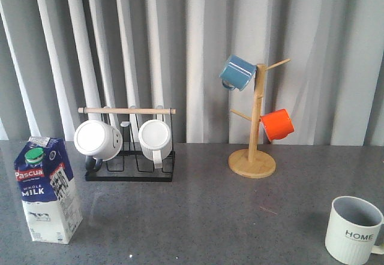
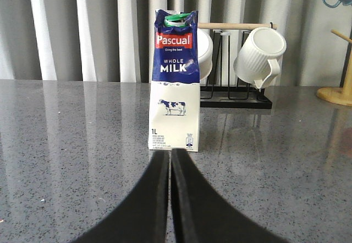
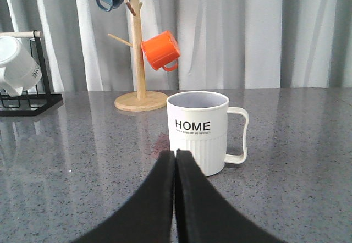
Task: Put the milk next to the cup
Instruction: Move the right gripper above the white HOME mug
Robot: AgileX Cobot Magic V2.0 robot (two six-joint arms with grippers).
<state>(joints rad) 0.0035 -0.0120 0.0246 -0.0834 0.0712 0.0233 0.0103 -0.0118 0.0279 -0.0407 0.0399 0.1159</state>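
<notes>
Front view: one grey table (image 1: 198, 211), one rack (image 1: 129, 157) with two white mugs, one wooden tree (image 1: 255, 121) with two small mugs. One milk (image 1: 47, 188) is stood front-left; one cup (image 1: 353, 229) front-right, well apart. Only wrist views show claws: left gripper (image 2: 170, 158) and right gripper (image 3: 176, 156), both clenched, empty.

A grey speckled, glossy table (image 1: 198, 211) meets pleated grey-white curtains (image 1: 198, 43) hanging directly behind its far edge, evenly lit.
</notes>
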